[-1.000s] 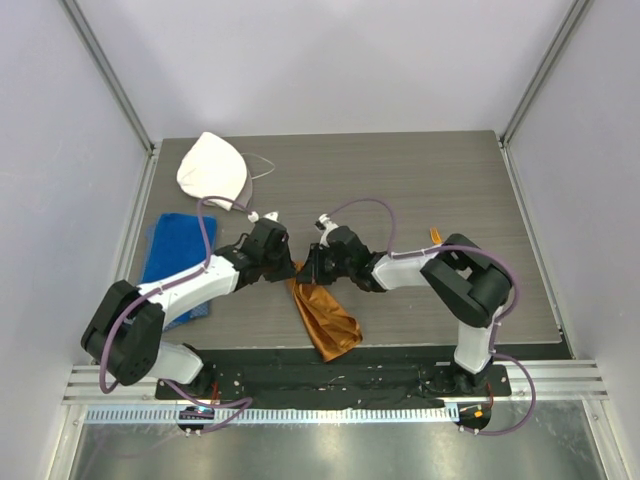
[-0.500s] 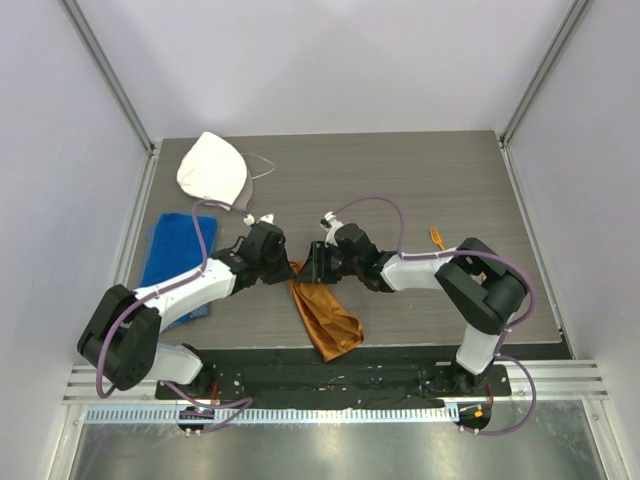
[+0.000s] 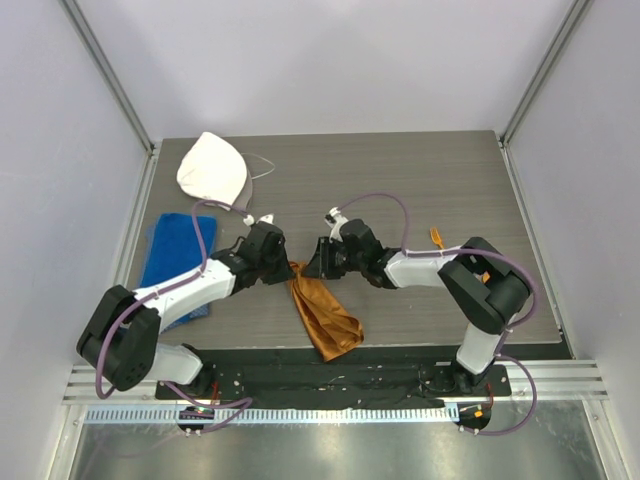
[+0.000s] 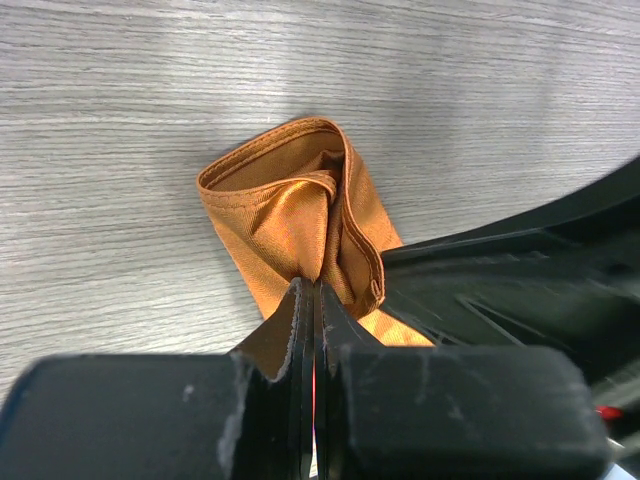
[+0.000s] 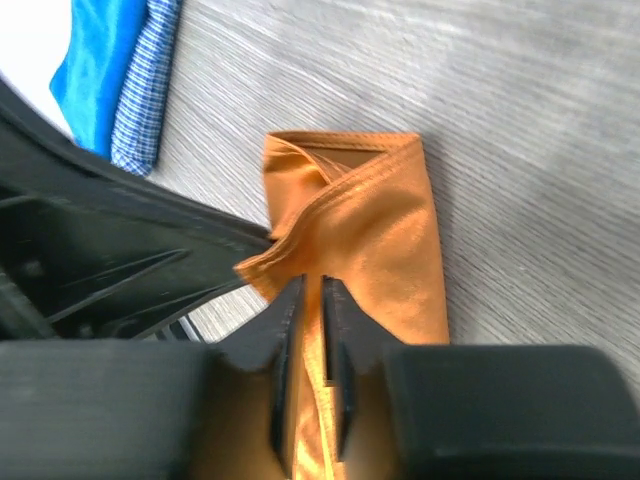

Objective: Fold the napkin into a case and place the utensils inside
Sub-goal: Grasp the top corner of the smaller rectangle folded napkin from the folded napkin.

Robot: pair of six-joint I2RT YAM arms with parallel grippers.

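Top view: the left gripper (image 3: 287, 266) and right gripper (image 3: 313, 265) meet at the far end of the napkin (image 3: 324, 315). The napkin lies crumpled on the table (image 3: 400, 180), near the front edge between the arms. The utensils (image 3: 435, 238) show only as a small orange piece by the right arm. A white cap (image 3: 212, 168) and a blue towel (image 3: 175, 250) lie to the left.

Left wrist view: the left gripper (image 4: 312, 305) has its jaws pressed together, pinching a fold of the napkin (image 4: 295, 210).

Right wrist view: the right gripper (image 5: 312, 300) has its jaws nearly closed, with the napkin (image 5: 370, 230) beyond them, not clamped.
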